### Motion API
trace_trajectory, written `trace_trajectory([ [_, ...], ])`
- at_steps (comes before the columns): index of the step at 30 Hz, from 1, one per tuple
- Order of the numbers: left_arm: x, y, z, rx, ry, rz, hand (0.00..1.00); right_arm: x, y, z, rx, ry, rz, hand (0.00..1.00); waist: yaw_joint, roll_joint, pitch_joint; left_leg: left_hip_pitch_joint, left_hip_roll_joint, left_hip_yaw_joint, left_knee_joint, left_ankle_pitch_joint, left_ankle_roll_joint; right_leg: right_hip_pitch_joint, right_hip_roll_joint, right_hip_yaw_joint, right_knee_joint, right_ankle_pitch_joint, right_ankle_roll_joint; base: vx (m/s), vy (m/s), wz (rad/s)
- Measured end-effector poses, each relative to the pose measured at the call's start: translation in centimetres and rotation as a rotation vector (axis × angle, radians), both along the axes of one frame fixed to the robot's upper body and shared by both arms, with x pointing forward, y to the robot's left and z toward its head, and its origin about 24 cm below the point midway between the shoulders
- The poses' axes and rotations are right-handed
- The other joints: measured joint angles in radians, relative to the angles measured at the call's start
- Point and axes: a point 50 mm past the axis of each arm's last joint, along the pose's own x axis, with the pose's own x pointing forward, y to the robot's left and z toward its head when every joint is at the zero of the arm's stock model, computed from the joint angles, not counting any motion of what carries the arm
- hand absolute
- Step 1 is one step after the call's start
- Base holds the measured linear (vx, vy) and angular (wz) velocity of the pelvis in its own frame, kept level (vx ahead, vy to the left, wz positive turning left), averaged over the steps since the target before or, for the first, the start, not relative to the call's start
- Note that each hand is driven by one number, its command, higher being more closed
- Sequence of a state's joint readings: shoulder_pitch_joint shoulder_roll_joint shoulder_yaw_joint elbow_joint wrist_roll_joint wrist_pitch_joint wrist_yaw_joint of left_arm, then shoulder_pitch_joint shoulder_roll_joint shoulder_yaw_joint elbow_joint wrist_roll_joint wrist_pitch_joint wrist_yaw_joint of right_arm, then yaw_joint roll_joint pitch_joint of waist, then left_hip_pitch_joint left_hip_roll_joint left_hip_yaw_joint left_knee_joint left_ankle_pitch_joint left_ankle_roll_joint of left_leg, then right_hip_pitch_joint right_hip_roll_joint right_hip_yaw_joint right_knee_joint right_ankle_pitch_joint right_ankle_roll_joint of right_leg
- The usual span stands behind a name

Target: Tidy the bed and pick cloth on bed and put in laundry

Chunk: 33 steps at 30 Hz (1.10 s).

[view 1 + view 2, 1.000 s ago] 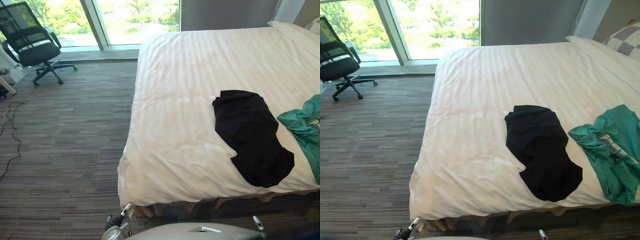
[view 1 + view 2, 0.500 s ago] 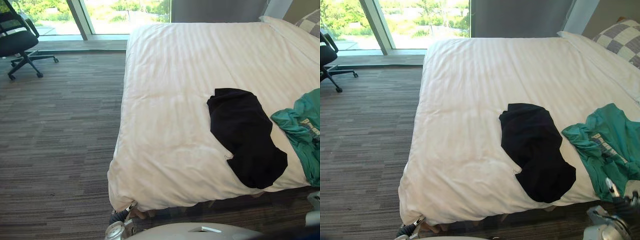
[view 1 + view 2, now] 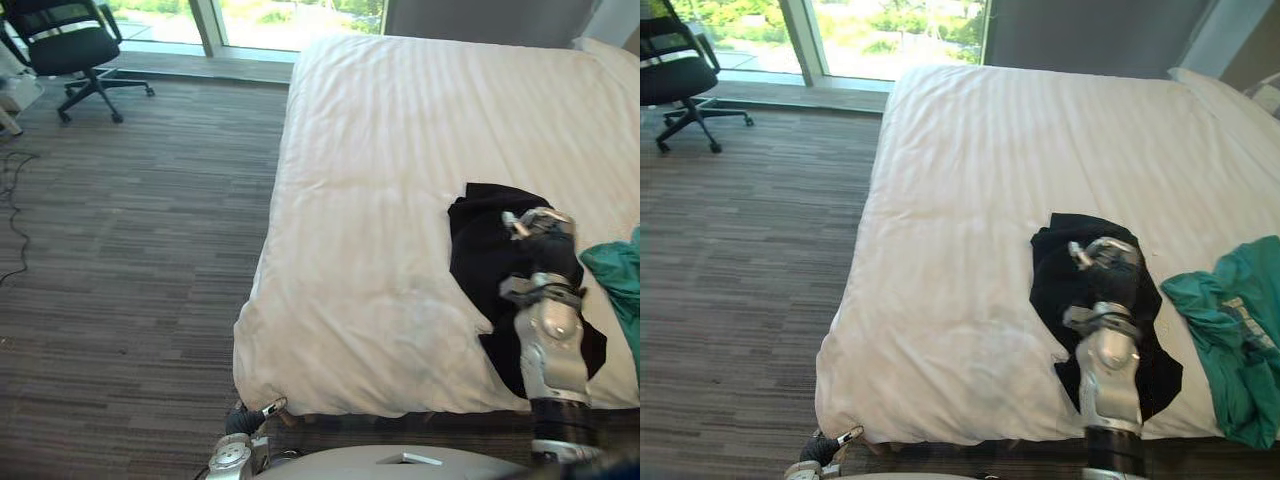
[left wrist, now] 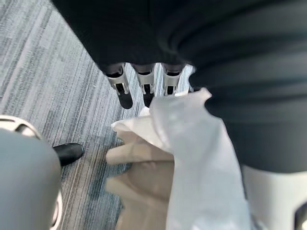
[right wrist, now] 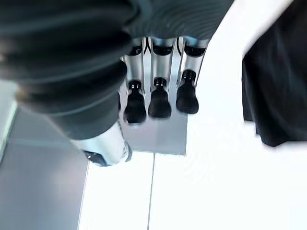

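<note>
Black cloth (image 3: 1048, 275): matte, crumpled, lying on the smooth striped white duvet (image 3: 960, 200) near the foot edge. Right hand (image 3: 1108, 265) over it, fingers loose, empty. Left hand (image 4: 145, 88) uncurled at the duvet corner.

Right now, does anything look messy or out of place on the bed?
Yes. Two crumpled clothes lie on the white bed near its closest edge: a black cloth, below the right hand, and a green shirt to its right. They look dropped there, not folded. The bed cover itself looks mostly smooth.
</note>
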<state>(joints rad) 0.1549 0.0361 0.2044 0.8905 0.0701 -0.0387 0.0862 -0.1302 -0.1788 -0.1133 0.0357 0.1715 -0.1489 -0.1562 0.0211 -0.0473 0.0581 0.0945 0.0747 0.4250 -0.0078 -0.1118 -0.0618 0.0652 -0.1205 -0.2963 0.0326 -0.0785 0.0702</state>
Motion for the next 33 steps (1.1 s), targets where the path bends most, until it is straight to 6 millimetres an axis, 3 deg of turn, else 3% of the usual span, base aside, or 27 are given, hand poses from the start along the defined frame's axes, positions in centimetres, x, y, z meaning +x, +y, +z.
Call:
trace_trajectory([
  [3, 0.5, -0.1, 0.1, 0.003, -0.013, -0.010, 0.00, 1.6, 4.1, 1.2, -0.025, -0.038, 0.179, 1.00, 0.002, 0.010, 0.026, -0.009, 0.006, -0.042, 0.015, 0.005, 0.007, 0.018, 0.005, -0.023, -0.010, 0.031, -0.004, -0.02, 0.000, 0.30],
  [4, 0.8, 0.0, 0.2, 0.006, -0.025, -0.012, 0.00, 2.1, 5.7, 1.7, -0.035, -0.053, 0.246, 1.00, 0.016, 0.009, 0.036, -0.012, 0.009, -0.053, 0.015, 0.008, 0.010, 0.021, 0.007, -0.023, -0.020, 0.044, 0.000, -0.04, -0.008, 0.17],
  [7, 1.6, 0.1, 0.5, 0.011, -0.049, -0.017, 0.00, 2.6, 8.9, 2.5, -0.041, -0.085, 0.376, 1.00, 0.044, 0.003, 0.058, -0.022, 0.009, -0.066, 0.020, 0.010, 0.014, 0.027, 0.008, -0.025, -0.034, 0.063, 0.001, -0.04, -0.008, 0.16],
  [10, 1.9, 0.4, 0.6, 0.022, -0.057, -0.021, 0.00, 2.8, 12.6, 3.0, -0.058, -0.101, 0.529, 1.00, 0.050, -0.005, 0.081, -0.042, 0.005, -0.107, 0.037, 0.013, 0.019, 0.034, 0.002, -0.051, -0.036, 0.068, 0.007, -0.03, -0.017, 0.34],
  [15, 4.7, 0.9, 1.5, 0.044, -0.110, -0.055, 0.00, 2.4, 18.4, 6.5, -0.077, -0.222, 0.766, 1.00, 0.084, -0.004, 0.197, -0.135, 0.018, -0.166, 0.139, 0.014, 0.020, -0.022, -0.009, -0.065, 0.028, 0.059, -0.005, -0.10, -0.038, 0.17],
  [18, 6.0, 1.1, 2.0, 0.065, -0.146, -0.047, 0.00, 2.6, 20.3, 8.3, -0.093, -0.272, 0.820, 1.00, 0.092, -0.001, 0.253, -0.218, 0.032, -0.190, 0.201, 0.014, 0.020, -0.098, -0.015, -0.089, 0.098, 0.042, -0.024, -0.13, -0.030, 0.15],
  [24, 8.0, 1.6, 3.0, 0.083, -0.206, -0.029, 0.00, 2.6, 22.2, 9.7, -0.121, -0.309, 0.876, 1.00, 0.109, -0.001, 0.329, -0.341, 0.033, -0.223, 0.243, 0.011, 0.027, -0.219, -0.034, -0.129, 0.183, -0.014, -0.031, -0.14, -0.030, 0.15],
  [27, 8.6, 1.9, 3.3, 0.095, -0.223, -0.031, 0.00, 2.5, 23.1, 9.7, -0.115, -0.293, 0.909, 1.00, 0.110, 0.006, 0.361, -0.402, 0.033, -0.242, 0.264, 0.017, 0.032, -0.264, -0.038, -0.148, 0.196, -0.028, -0.041, -0.14, -0.042, 0.14],
  [33, 9.2, 1.6, 3.6, 0.099, -0.240, -0.022, 0.00, 2.7, 24.8, 7.2, -0.132, -0.184, 0.939, 1.00, 0.136, 0.032, 0.380, -0.499, 0.031, -0.267, 0.271, 0.058, 0.033, -0.342, -0.041, -0.184, 0.204, -0.035, -0.052, -0.13, -0.023, 0.12],
])
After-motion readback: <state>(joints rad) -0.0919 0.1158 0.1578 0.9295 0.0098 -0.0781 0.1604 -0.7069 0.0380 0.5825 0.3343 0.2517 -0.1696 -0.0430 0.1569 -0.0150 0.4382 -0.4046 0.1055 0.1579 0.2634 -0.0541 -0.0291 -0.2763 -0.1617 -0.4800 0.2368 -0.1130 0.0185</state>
